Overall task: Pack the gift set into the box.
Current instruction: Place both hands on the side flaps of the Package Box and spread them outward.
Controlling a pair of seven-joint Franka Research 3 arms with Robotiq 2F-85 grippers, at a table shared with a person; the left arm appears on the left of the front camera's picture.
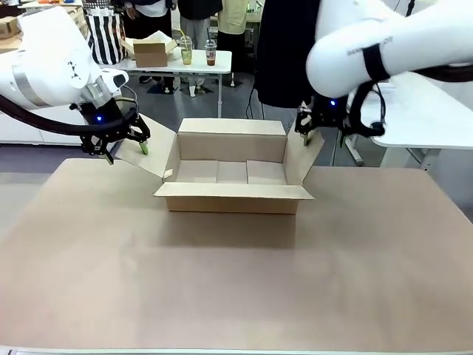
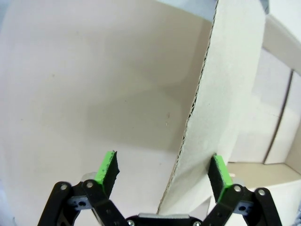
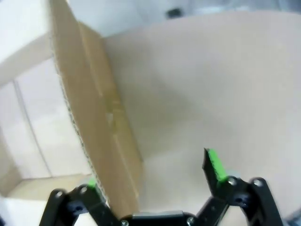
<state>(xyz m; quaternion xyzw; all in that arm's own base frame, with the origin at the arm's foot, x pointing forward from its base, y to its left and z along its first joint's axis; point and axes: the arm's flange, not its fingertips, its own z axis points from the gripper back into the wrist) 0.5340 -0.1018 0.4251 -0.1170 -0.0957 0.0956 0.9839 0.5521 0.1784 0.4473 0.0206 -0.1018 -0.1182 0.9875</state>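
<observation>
Both hands are spread open, nothing clenched. Your left hand (image 2: 162, 172) straddles the box's (image 1: 233, 198) left flap (image 2: 225, 94) and your right hand (image 3: 150, 172) straddles the right flap (image 3: 101, 127), probably to keep them splayed for loading. The box sits empty mid-counter (image 1: 222, 288).

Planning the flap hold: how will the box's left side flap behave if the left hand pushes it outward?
The flap is one thin corrugated sheet, so it probably swings on its crease yet stays flat. The box looks empty and shallow, so likely light; a push may slide it across the table.
</observation>
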